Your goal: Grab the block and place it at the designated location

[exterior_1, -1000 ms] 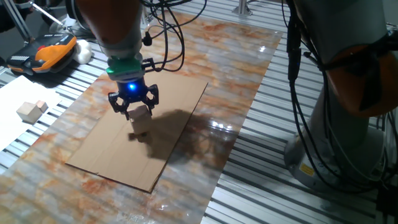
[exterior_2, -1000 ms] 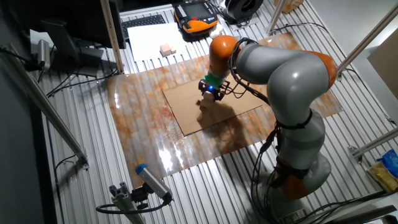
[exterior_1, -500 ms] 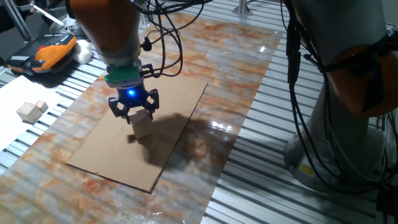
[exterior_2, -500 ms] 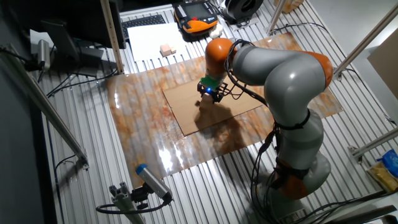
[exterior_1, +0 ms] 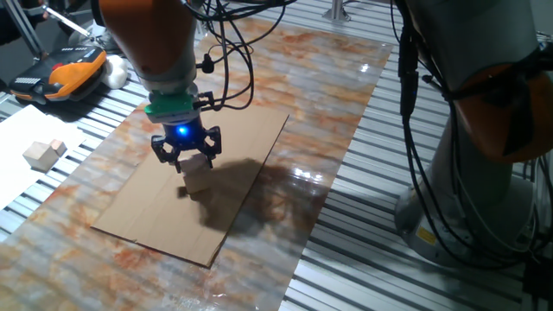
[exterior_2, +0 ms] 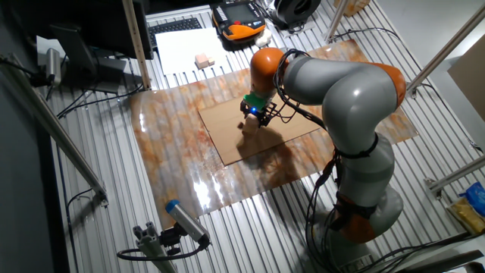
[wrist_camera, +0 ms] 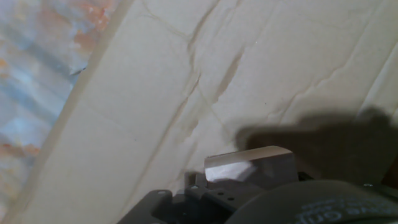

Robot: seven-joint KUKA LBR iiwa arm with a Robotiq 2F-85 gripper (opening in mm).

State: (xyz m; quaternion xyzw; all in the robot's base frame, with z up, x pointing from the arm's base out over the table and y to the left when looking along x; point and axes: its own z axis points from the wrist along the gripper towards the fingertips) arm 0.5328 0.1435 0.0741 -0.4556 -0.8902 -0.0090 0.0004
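Arm bent over cardboard sheet | wrist pointing down | fingers clamped on block | block on sheet

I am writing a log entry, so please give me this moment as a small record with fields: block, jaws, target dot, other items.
block: light-tan cube over the cardboard sheet, directly under the gripper
jaws: at the cube's top; they grip it
target dot: not visible in any view
other items: two paler blocks, off the sheet, away from the gripper
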